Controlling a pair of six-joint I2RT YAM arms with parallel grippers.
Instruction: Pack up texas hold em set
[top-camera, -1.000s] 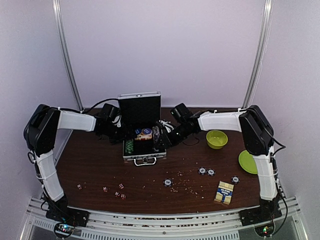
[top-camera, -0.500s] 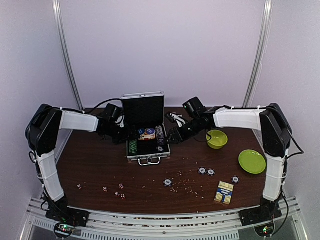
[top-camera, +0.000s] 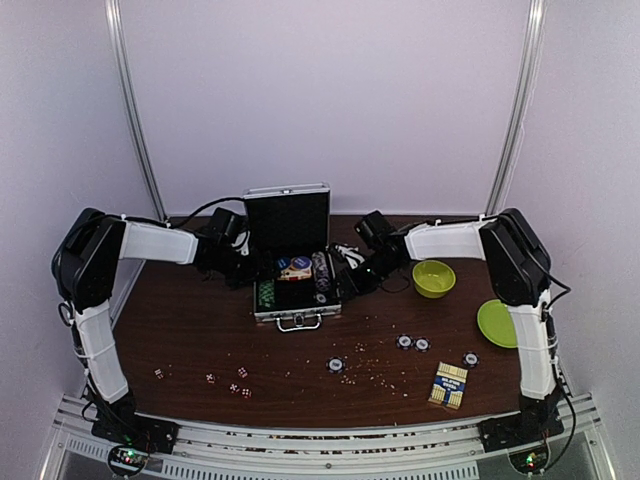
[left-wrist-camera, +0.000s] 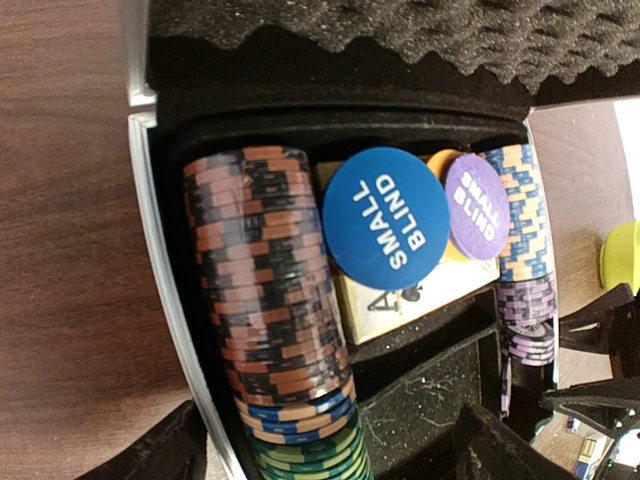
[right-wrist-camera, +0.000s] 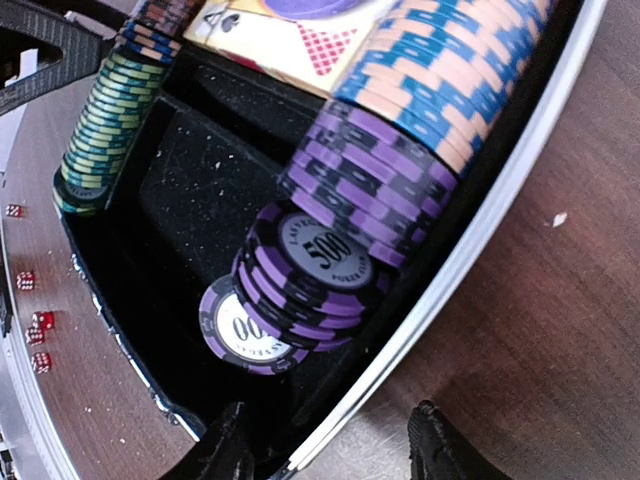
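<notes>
Chips stood on edge in rows inside the silver case (top-camera: 287, 222), which sat open toward the back middle of the table (top-camera: 190, 330) with its lid upright. My left gripper (top-camera: 243, 270) was just beside the left wall of the case, its jaws wide apart and nothing between them. From the left wrist I saw the brown-and-black chips (left-wrist-camera: 265, 290) along that wall, with the green chips (left-wrist-camera: 310, 465) next in the same row. Beside them, the blue button (left-wrist-camera: 386, 218) and the purple button (left-wrist-camera: 477, 205), both marked SMALL BLIND, lay on a pack of cards (left-wrist-camera: 400, 300). My right gripper (top-camera: 345, 280) was at the right wall of the case. Its jaws were apart and held nothing; the case rim showed in the gap, and I could not tell if they touched it. Near them the purple chips (right-wrist-camera: 370, 170) followed the orange-and-blue chips (right-wrist-camera: 470, 70) in the right row. Four loose chips (top-camera: 404, 342), the red dice (top-camera: 242, 372) and the yellow-blue card box (top-camera: 449, 385) lay on the table in front of the case, well apart from it. The lime-green bowl (top-camera: 434, 278) and plate (top-camera: 496, 324) were on the right.
</notes>
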